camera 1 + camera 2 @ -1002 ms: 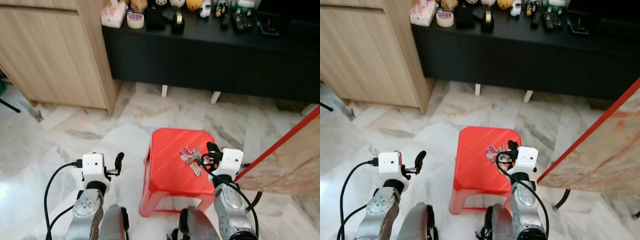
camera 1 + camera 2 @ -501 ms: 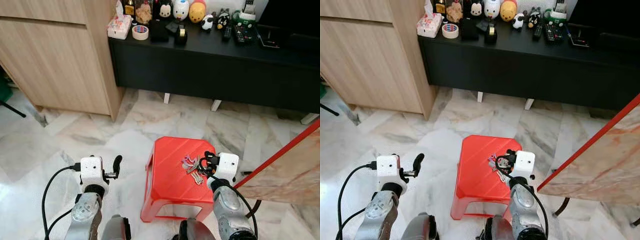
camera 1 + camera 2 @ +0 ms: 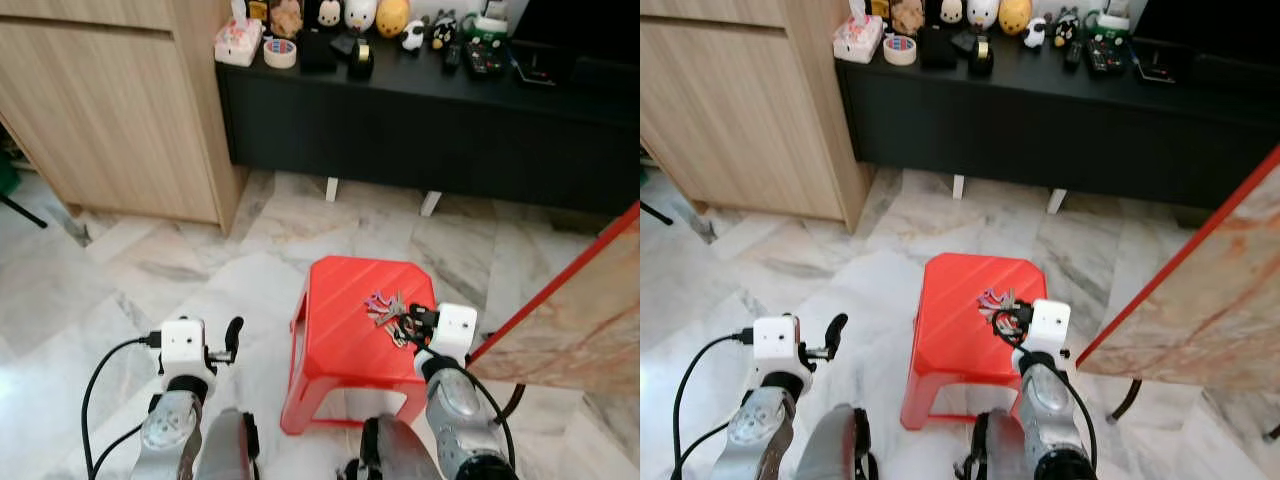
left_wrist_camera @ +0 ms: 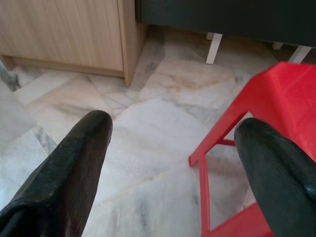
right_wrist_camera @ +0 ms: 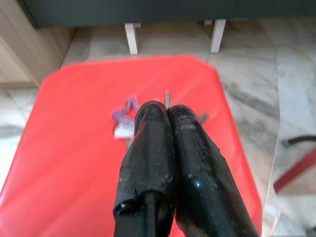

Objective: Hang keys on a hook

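Right hand over red stool, our fingers pressing together on keys. Left hand hanging beside stool, fingers spreading apart.

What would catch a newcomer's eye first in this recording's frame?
The bright red stool on the pale marble floor, in front of the robot. A bunch of keys lies on its seat, with the right pincer shut at them. Behind, a row of small toys lines the black cabinet.
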You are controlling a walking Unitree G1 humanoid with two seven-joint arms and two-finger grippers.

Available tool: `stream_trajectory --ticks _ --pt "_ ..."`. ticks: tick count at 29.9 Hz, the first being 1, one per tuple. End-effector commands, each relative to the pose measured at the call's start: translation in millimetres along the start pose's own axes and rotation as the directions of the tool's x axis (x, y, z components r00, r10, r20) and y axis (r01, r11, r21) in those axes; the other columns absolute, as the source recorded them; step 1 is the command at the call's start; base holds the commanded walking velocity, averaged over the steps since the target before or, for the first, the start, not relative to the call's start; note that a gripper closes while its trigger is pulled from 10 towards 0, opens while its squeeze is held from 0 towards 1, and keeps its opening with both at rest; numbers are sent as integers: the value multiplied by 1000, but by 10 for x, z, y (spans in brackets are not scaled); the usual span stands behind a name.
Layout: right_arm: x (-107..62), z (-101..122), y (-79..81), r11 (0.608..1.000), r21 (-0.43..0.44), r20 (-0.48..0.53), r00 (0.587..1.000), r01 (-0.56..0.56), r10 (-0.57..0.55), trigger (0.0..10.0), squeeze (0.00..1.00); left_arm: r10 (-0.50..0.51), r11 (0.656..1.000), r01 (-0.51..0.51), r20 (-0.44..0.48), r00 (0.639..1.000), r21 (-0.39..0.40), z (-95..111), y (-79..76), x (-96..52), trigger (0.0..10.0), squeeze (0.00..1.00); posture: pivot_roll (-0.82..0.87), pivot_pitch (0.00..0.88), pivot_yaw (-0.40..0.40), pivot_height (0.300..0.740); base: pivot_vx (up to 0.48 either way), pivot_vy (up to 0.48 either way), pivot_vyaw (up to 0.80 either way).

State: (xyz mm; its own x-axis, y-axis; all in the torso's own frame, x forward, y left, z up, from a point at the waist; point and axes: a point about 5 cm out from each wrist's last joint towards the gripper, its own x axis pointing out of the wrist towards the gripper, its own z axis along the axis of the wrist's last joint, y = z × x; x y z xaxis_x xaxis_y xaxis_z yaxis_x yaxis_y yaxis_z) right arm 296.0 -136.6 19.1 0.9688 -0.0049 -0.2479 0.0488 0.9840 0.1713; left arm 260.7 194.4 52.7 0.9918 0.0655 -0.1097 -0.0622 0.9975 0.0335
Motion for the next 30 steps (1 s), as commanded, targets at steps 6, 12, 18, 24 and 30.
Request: stream_trajectory --ticks 6,12,18,24,30 --pt "11 -55 -48 999 1 -48 998 37 -37 10000 0 -32 999 32 -13 999 -2 -24 -42 -36 10000 0 97 157 -90 594 0 0 0" --pt "20 -51 -43 1000 0 -52 998 29 -29 10000 0 -31 999 31 -6 1000 -19 -8 -51 -33 10000 0 95 164 -91 594 0 0 0" --pt "16 -66 -59 999 0 -56 998 35 -34 10000 0 -37 999 37 -13 999 -24 -9 -66 -27 10000 0 93 168 -92 594 0 0 0" --pt "18 -67 -37 1000 1 -55 998 27 -27 10000 0 -42 999 41 -10 999 -28 5 -79 -8 10000 0 92 173 -92 594 87 0 0" --pt "24 -23 23 1000 -20 -21 1000 -17 17 10000 0 -42 999 41 -5 999 -26 23 -81 9 10000 0 92 178 -91 594 277 0 171"
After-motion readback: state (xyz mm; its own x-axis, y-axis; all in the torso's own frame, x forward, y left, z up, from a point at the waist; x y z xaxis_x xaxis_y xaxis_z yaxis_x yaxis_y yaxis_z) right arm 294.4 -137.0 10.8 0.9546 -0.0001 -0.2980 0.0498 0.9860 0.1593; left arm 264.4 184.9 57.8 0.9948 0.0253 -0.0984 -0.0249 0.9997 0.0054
